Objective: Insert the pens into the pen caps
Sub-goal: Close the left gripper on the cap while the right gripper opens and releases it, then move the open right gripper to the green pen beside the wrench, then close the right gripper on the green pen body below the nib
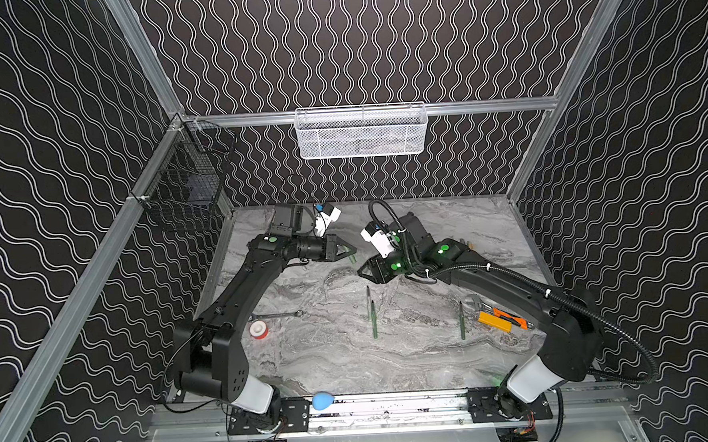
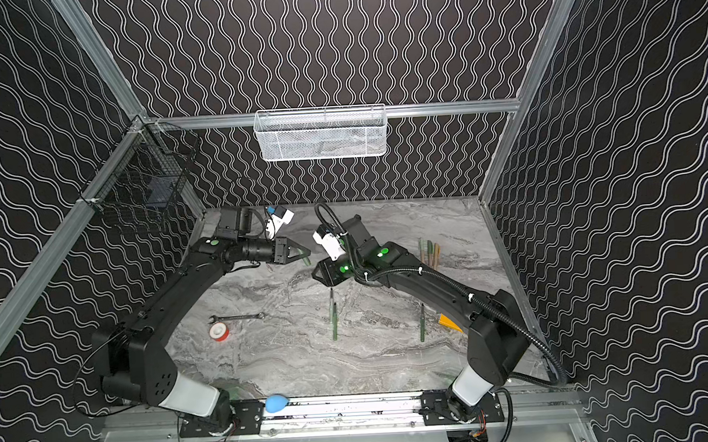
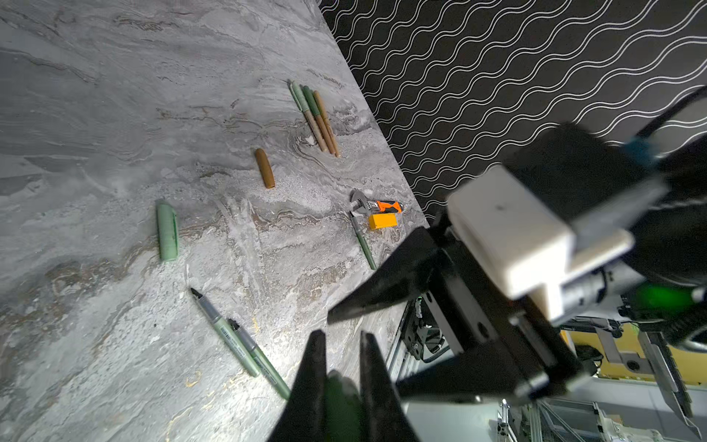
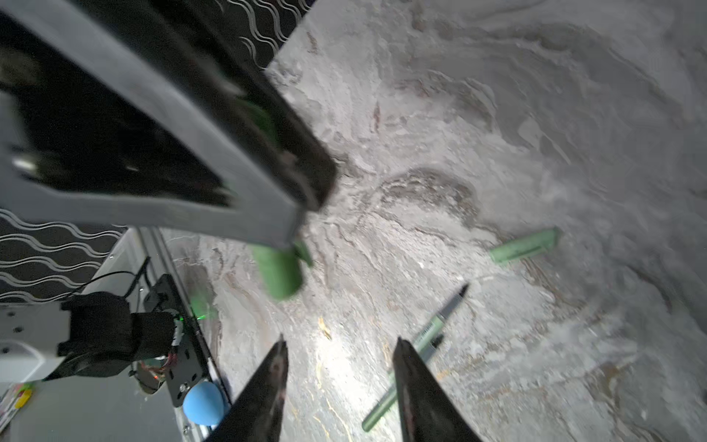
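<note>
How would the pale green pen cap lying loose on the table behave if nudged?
The pale green pen cap looks round and smooth, so a sideways nudge would probably roll it; the ridge along one side may check that. Short and stubby, likely rigid and light.

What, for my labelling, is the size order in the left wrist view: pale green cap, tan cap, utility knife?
Pale green cap, then tan cap, then utility knife. The first lies nearer the camera, so its lead is unsure.

Black arms (image 1: 239,294), white bases (image 1: 253,391), green LEDs (image 1: 444,248), ribbed cable (image 1: 517,280).
</note>
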`<state>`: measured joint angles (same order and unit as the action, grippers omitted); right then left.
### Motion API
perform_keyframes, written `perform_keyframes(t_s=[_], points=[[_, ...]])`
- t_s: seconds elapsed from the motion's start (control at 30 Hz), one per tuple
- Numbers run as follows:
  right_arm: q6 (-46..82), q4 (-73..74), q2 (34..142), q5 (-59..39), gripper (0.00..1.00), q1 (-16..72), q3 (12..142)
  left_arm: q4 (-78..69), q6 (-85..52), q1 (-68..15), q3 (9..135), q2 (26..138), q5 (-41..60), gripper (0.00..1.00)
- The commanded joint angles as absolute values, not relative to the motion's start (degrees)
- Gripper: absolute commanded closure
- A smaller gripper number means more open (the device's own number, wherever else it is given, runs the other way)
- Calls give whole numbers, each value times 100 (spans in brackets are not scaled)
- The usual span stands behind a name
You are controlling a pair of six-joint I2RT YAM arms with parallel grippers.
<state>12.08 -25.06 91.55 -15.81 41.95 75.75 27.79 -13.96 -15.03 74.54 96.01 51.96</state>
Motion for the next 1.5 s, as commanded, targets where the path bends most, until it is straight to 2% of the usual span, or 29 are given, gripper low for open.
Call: perform_keyframes(t_s=[0.0, 0.17, 0.43, 0.63, 0.9, 1.23, 1.47], points=[[1806, -3088, 9009, -876, 49, 4056, 7260, 2768, -1226, -1494, 7418, 9563, 4979, 100], [2910, -3797, 8743, 124, 46, 3965, 6499, 2793, -1204, -1494, 7448, 9580, 4986, 100], [4177, -4670, 8323, 1180, 42, 3914, 5407, 2748, -1262, -1491, 7466, 9668, 5082, 100], [4297, -4577, 7941, 1023, 41, 3308, 4742, 2771, -1266, -1494, 7548, 9728, 5131, 100], [3598, -4063, 7816, 577, 43, 2364, 4263, 2799, -1275, -1494, 7604, 9784, 5168, 100], [3206, -3700, 8295, 315, 63, 1970, 4147, 2823, -1258, -1494, 7637, 9808, 5180, 100], [2927, -3533, 8656, -7, 83, 1975, 4253, 2811, -1272, -1488, 7734, 9941, 5248, 100]])
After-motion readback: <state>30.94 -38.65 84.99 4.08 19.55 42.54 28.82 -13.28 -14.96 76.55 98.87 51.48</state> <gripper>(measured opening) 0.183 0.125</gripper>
